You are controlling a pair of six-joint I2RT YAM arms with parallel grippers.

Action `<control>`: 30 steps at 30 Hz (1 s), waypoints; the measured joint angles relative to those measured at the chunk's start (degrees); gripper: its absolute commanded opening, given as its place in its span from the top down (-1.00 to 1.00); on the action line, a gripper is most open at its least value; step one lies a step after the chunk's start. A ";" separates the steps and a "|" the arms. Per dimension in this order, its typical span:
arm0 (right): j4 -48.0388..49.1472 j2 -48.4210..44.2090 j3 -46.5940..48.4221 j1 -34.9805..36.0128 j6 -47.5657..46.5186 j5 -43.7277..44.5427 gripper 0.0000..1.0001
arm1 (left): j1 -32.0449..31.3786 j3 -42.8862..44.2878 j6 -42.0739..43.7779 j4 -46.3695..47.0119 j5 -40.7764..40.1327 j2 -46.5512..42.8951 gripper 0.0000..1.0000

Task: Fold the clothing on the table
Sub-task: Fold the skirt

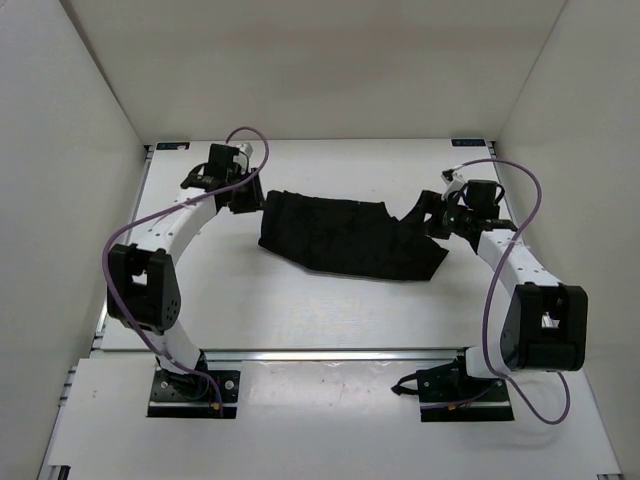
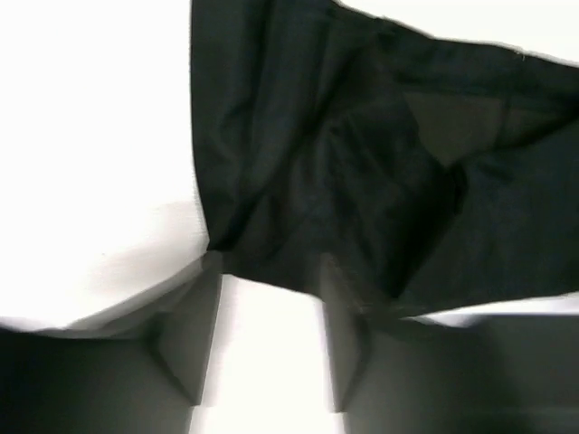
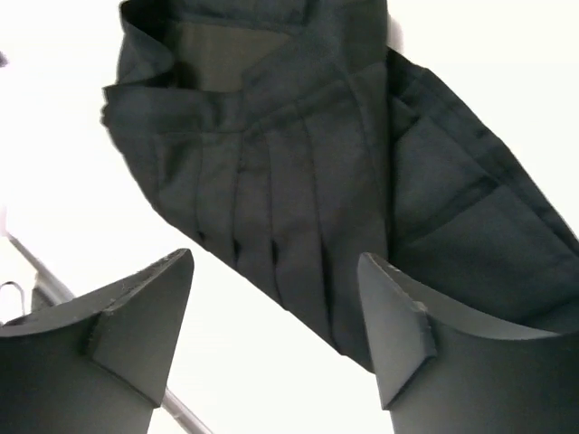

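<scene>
The clothing (image 1: 345,237) lies on the table (image 1: 300,310), in the far half of the surface, between the left arm (image 1: 175,225) and the right arm (image 1: 515,262). It is a black pleated garment, gathered into an uneven band that runs from left to right. Its right end is drawn to a point toward the near side.

Left hand (image 1: 240,195):
- It is positioned at the left end of the clothing, just beside the far left corner of the fabric.
- In the left wrist view the 2 fingers (image 2: 185,348) stand apart, and bare white table shows in the gap between them.
- The near edge of the fabric lies at the fingertips. The view is blurred, so contact cannot be confirmed.
- The hand clamps nothing.

Right hand (image 1: 428,215):
- It is positioned at the right end of the clothing, at the fabric edge.
- In the right wrist view the 2 fingers (image 3: 136,325) stand wide apart.
- Narrow parallel pleats are visible on the fabric ahead of the gap, and a folded layer lies across the far part.
- The fabric runs diagonally behind the finger at the right of that view, and white table shows between the fingers.
- The hand clamps nothing.
</scene>
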 measured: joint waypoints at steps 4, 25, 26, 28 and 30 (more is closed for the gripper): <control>-0.24 0.74 -1.20 2.71 -3.61 3.76 -0.17 | -0.96 -4.50 0.57 5.51 4.00 -1.36 1.00; -0.09 16.09 9.77 10.16 -12.76 18.32 -0.48 | -6.27 0.13 -1.64 15.58 9.42 12.92 1.00; 0.09 17.05 10.34 10.67 -12.96 18.58 -0.48 | -6.67 0.13 -1.75 16.17 9.38 13.27 1.00; 0.37 18.86 10.99 11.76 -13.38 18.67 -0.44 | -7.52 0.11 -2.21 17.46 9.18 13.88 1.00; 0.31 20.79 11.56 12.52 -13.75 18.53 -0.31 | -8.04 0.07 -2.95 19.10 8.98 14.40 1.00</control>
